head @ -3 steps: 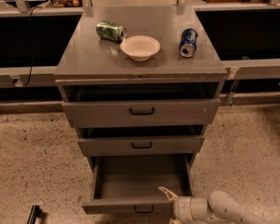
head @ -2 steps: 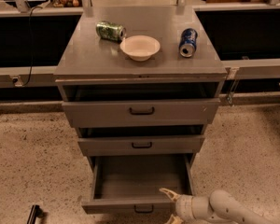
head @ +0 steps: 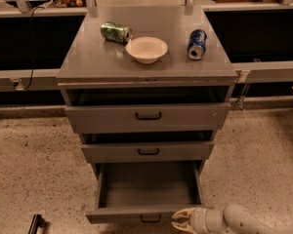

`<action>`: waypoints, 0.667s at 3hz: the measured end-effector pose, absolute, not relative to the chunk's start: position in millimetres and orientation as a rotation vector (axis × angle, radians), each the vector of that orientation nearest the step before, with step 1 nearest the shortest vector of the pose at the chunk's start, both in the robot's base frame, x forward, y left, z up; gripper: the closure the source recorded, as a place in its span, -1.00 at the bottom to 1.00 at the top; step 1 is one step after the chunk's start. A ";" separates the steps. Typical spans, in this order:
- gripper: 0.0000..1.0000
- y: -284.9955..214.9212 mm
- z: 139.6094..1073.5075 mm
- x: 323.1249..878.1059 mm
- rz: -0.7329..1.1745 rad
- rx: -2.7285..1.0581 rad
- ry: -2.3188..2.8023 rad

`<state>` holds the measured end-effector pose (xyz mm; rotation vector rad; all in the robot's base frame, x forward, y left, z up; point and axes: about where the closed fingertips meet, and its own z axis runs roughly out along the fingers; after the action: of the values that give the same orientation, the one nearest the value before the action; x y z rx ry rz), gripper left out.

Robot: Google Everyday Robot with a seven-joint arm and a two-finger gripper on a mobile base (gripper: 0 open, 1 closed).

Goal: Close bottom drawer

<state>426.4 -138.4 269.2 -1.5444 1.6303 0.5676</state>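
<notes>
So the bottom drawer (head: 118,214) is pulled way out at 6 o'clock of the cabinet (head: 88,57), and the gripper (head: 181,220) sits right at its front, 3 o'clock of the little black handle (head: 150,219), claw spread apart and holding nothing.

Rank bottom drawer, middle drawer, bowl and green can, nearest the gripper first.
gripper: lower right, at the drawer front.
1. bottom drawer, beside it
2. middle drawer, above
3. bowl, cabinet top centre
4. green can, top back-left
</notes>
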 end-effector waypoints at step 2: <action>1.00 -170.3 235.4 448.2 0.508 -1.512 1.585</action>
<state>448.2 -170.3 235.4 -1.5116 1.5854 0.5079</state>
